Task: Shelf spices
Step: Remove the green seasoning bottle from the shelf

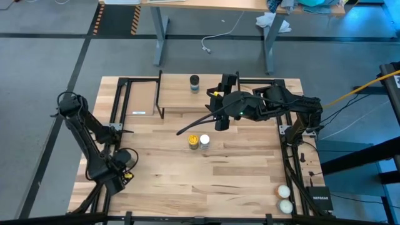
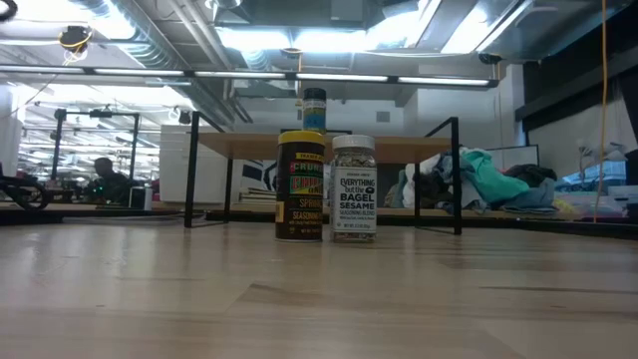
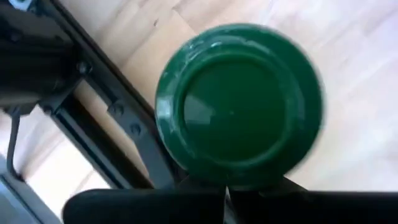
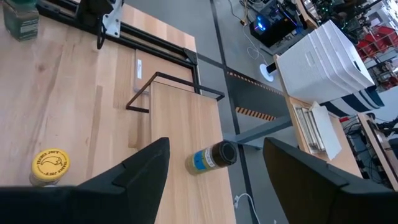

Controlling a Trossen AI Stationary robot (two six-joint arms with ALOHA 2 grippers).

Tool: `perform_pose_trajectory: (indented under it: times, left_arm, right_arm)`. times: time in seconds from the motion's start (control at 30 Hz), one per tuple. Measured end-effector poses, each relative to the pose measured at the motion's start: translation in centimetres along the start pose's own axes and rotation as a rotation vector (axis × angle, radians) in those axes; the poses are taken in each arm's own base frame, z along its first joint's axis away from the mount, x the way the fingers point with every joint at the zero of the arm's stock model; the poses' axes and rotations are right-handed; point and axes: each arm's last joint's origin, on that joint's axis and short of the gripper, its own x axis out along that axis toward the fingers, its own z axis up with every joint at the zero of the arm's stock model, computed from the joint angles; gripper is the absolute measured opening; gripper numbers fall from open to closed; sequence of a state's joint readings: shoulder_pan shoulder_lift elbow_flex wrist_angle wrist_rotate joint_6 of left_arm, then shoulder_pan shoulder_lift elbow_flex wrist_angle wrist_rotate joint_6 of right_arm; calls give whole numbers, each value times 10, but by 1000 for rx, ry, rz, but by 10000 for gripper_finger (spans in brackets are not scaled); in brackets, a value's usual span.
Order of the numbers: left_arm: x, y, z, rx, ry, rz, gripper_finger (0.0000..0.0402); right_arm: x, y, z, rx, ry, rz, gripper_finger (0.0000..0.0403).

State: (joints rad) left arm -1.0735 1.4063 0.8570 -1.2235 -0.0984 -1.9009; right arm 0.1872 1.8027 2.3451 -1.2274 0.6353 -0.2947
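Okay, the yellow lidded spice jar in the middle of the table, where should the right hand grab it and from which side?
Grip the yellow-lidded jar around its body below the lid, from its free left side: it stands upright, and the white-lidded jar sits close against its right.

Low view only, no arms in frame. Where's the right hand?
Observer: The right hand hangs open above the shelf, over the black-lidded jar.
Operator: I count three jars. Where's the fourth?
Observer: The green-lidded jar is near the table's left edge, right at the left hand.
Operator: Is the left hand holding it?
Observer: It looks so. That hand is shut, and the jar is held in its fingers.
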Motion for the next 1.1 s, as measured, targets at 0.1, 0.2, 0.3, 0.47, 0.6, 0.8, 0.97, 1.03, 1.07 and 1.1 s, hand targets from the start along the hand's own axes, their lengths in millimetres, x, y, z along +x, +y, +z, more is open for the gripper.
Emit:
perform_pose_trajectory:
  times: [0.1,0.2,0.3,0.47,0.6,0.8,0.97,1.03,1.07,1.1]
  left_arm:
    - [9,-2,4,21,-12,-20,0]
    - [19,-2,10,42,-38,-27,0]
    - [26,-3,17,51,-57,-30,0]
    - [35,0,30,61,-83,18,0]
    - [42,4,38,46,-81,61,0]
    - [56,12,50,25,-123,120,0]
    - [59,14,64,43,-201,146,0]
    - [59,14,70,53,-228,155,0]
    - [60,14,72,65,-240,159,0]
    - [60,14,75,74,-250,162,0]
  right_arm:
    - [0,0,0,0,0,0,264]
    - [0,0,0,0,-1,0,264]
    - [0,0,0,2,-3,-1,264]
    - [0,0,0,3,-3,-1,264]
    - [0,0,0,4,-3,-1,264]
    - [0,0,1,5,-6,-2,264]
    - [0,0,1,6,-6,-2,264]
    - [0,0,1,5,-6,-2,264]
    - [0,0,1,5,-6,-2,264]
    - [0,0,1,5,-6,-2,264]
